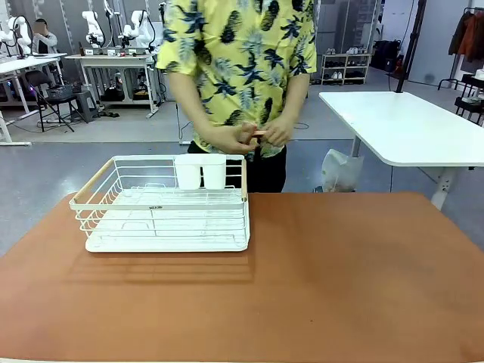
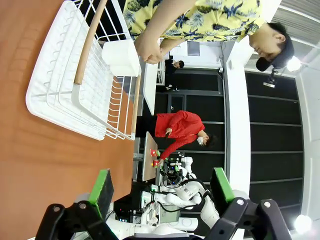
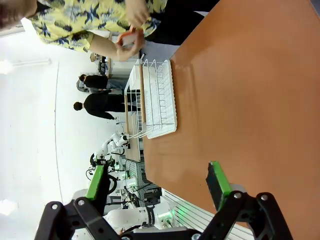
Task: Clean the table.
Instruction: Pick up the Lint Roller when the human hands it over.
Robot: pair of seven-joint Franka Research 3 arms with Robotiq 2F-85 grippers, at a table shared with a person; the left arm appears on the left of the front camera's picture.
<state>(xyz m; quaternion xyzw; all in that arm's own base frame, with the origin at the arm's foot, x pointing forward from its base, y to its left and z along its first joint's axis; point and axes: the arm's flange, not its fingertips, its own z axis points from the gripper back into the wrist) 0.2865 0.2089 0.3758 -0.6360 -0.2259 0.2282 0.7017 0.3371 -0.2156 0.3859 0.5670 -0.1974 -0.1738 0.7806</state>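
The reddish-brown table (image 1: 325, 280) spreads across the front view, and its bare top also shows as the table (image 2: 35, 155) and the table (image 3: 250, 95) in the wrist views. My left gripper (image 2: 159, 187) hangs open above the table's edge, green pads (image 2: 102, 189) apart with nothing between them. My right gripper (image 3: 157, 186) is open too, held over the table. A person in a yellow patterned shirt (image 1: 238, 60) stands at the far side, both hands (image 1: 253, 136) together at the waist holding a small orange thing (image 3: 127, 37).
A white wire dish rack (image 1: 162, 204) with wooden handles and a white cup holder (image 1: 200, 172) stands on the table's far left. A white table (image 1: 408, 125) stands behind at the right. Other people and robot arms show farther off.
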